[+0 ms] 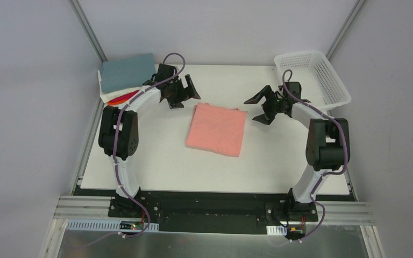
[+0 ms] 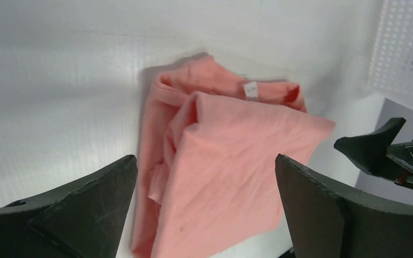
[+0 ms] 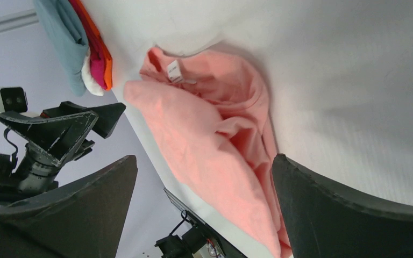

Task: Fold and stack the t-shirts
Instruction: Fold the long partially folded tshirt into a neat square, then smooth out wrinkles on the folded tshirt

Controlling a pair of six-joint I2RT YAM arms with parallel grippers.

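A salmon-pink t-shirt lies folded into a rough square in the middle of the table; it also shows in the left wrist view and the right wrist view, with its white neck label up. A stack of folded t-shirts, grey-blue on top with white, orange and red below, sits at the back left corner and shows in the right wrist view. My left gripper is open and empty, above the table just left of the pink shirt's far edge. My right gripper is open and empty, just right of the shirt.
A white plastic lattice basket stands at the back right corner of the table, behind the right arm. The white table ends at a black rail along the near edge. Grey walls close in both sides.
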